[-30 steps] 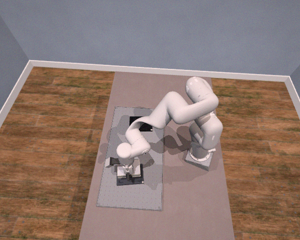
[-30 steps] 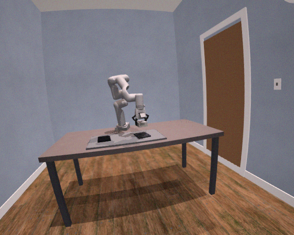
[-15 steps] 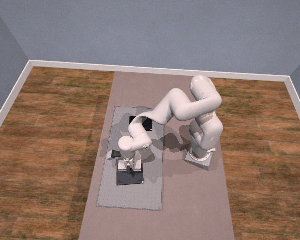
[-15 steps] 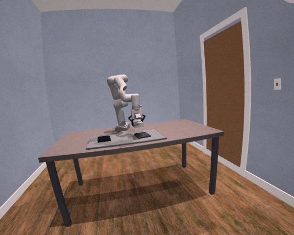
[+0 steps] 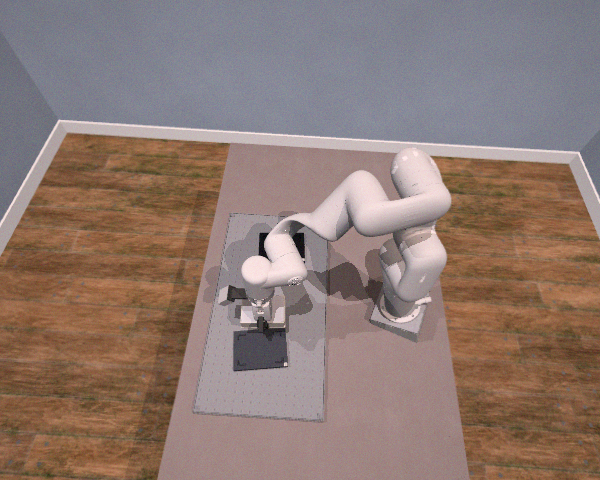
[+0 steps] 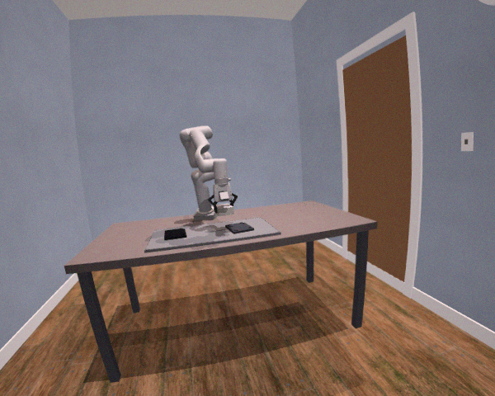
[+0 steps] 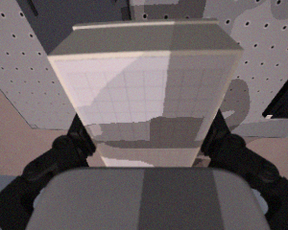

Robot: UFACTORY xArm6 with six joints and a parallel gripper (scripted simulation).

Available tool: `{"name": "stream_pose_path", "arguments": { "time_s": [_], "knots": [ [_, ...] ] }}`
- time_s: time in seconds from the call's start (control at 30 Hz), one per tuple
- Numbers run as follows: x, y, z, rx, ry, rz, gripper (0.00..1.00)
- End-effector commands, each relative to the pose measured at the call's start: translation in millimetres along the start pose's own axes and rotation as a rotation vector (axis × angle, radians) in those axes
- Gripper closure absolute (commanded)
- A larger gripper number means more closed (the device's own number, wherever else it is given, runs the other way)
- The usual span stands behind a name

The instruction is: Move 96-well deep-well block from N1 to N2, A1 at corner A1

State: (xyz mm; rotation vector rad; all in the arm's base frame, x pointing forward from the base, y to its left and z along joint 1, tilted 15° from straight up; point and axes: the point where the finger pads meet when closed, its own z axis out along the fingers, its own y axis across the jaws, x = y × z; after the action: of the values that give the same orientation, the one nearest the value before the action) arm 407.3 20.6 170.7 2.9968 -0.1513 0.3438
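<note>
Hand (image 6: 224, 203) of white arm grips pale rectangular deep-well block (image 7: 144, 103) across its short sides, upright, above grey perforated surface (image 5: 269, 392).

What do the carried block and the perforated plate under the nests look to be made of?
The deep-well block, clamped in the gripper: likely matte off-white plastic, from its flat faces, faint grid and lack of gloss. The perforated plate: probably matte grey metal, going by its regular rows of small holes; painted board can't be ruled out.
</note>
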Motion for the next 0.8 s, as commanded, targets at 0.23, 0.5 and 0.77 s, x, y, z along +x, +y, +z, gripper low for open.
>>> {"name": "stream_pose_path", "arguments": {
  "time_s": [0.23,0.5,0.77],
  "knots": [
    [-5,35,-1.4,0.001,0.004,0.000,1.00],
    [-8,54,-1.3,0.001,0.004,0.000,1.00],
    [-13,81,-1.3,0.001,0.004,0.000,1.00]
  ]
}}
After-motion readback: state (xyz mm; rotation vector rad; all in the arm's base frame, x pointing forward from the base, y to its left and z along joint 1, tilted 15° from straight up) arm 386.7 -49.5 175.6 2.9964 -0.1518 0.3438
